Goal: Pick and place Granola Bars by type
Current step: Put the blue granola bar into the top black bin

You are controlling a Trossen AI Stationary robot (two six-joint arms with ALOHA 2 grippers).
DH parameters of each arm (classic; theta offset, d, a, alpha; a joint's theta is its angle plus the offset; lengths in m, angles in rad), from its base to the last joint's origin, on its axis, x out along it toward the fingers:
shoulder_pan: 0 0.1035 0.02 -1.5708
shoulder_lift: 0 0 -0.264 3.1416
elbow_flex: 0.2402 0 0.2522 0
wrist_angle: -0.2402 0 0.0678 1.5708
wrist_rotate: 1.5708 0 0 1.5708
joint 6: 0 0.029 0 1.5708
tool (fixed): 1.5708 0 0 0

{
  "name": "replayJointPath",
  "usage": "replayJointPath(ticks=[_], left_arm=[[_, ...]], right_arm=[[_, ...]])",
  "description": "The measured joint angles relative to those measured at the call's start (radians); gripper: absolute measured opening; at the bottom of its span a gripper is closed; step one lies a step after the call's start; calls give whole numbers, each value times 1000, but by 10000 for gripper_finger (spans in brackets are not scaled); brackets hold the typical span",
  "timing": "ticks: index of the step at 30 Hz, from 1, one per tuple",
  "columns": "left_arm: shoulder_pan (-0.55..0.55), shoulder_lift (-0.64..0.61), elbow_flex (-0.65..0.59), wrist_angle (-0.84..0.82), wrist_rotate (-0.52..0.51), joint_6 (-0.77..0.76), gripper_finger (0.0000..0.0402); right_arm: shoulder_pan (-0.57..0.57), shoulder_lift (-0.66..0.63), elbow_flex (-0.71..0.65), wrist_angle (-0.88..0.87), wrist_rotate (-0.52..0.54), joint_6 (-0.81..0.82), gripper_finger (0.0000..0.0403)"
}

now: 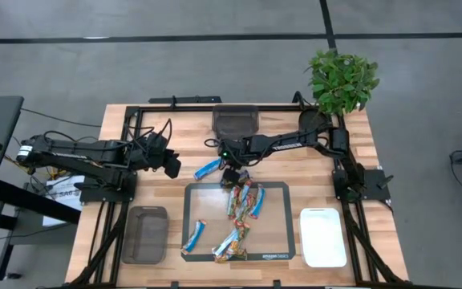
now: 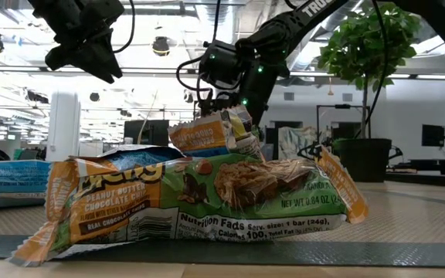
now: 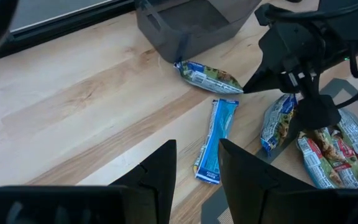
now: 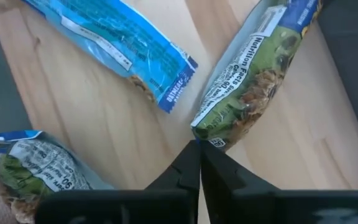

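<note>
My right gripper (image 1: 231,172) reaches in from the table's right over the far edge of the grey mat (image 1: 283,241) and is shut on a green-and-gold granola bar (image 4: 253,87). Several more multicoloured bars are piled on the mat (image 1: 245,202), with two near its front edge (image 1: 194,237). A blue bar (image 1: 208,168) lies flat on the wood beside the mat. The gripped bar is by the far dark tray. My left gripper (image 1: 172,164) hovers open, raised left of the blue bar (image 3: 216,140), touching nothing. My right gripper pinches the green-and-gold bar by the crimped end of its wrapper (image 4: 211,140), between the tips of its two fingers, coming from above. The bar (image 2: 207,135) is low at the wood between the mat and the far tray; I cannot tell whether its far end touches anything.
A dark tray (image 1: 235,122) sits at the far edge, another dark tray (image 1: 144,234) at the near left, and a white tray (image 1: 323,237) at the near right. A potted plant (image 1: 342,79) stands on the far right corner. Bare wood lies between the left arm and the mat.
</note>
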Motion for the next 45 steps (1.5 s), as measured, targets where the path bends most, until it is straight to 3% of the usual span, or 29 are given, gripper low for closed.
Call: replayJointPath(ticks=[5,11,18,26,34,45], left_arm=[[0,0,0,0,0,0,110],[0,0,0,0,1,15,110],[0,0,0,0,18,15,110],[0,0,0,0,21,55,110],[0,0,0,1,29,88,110],[0,0,0,-1,40,105,110]], right_arm=[[-18,-1,0,-27,-98,77,2],[-36,-1,0,-31,-129,133,0],[-81,-1,0,-35,-296,274,0],[-107,-1,0,-50,-369,365,0],[-103,-41,0,-37,-362,373,0],[-107,-223,0,29,-233,390,0]])
